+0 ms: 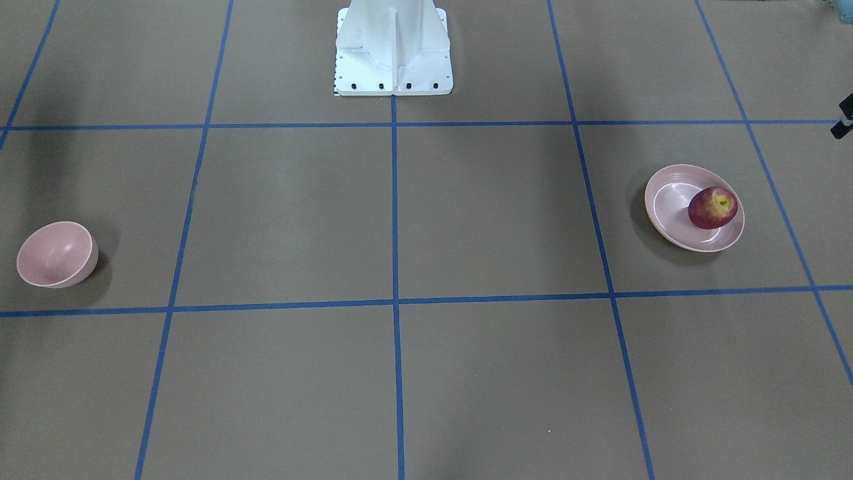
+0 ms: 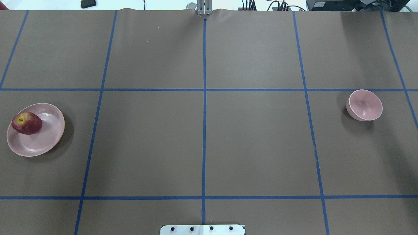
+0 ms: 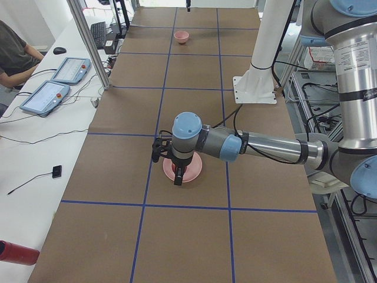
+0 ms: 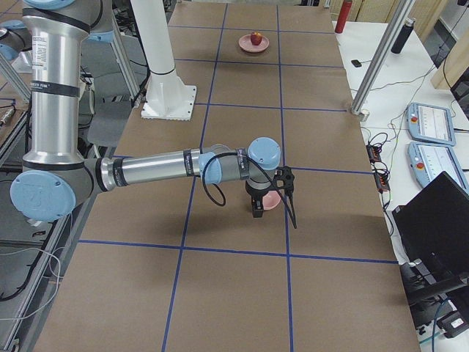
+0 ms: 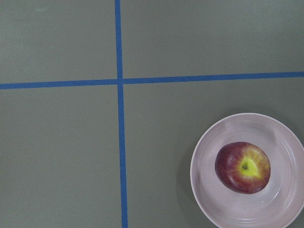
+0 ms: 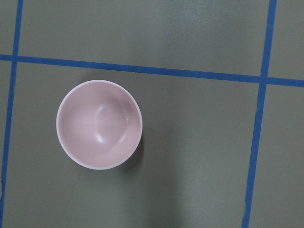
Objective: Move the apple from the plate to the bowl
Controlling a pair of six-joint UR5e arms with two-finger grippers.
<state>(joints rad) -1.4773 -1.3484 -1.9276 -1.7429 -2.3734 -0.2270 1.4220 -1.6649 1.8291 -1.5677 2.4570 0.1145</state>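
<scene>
- The apple (image 2: 26, 123) sits on the plate (image 2: 42, 143). It is near the middle, and its yellow patch faces up.
- The plate rests on the brown worktop (image 2: 254, 143), far over on the robot's left side.
- The bowl (image 2: 365, 105) stands far over on the robot's right side, with its open side up. It is well apart from the plate.
- Blue tape lines (image 2: 204, 130) cut the worktop into big squares. The plate and the bowl are in the same row of squares, at its two ends.
- The left tool (image 3: 178, 180) hangs over the plate and points down. The arm hides the apple from that side. This tool is open.
- The right tool (image 4: 256, 209) hangs over the bowl and also points down. It is open too.
- The robot's white base (image 1: 393, 47) stands at the middle of one long edge of the worktop.
</scene>
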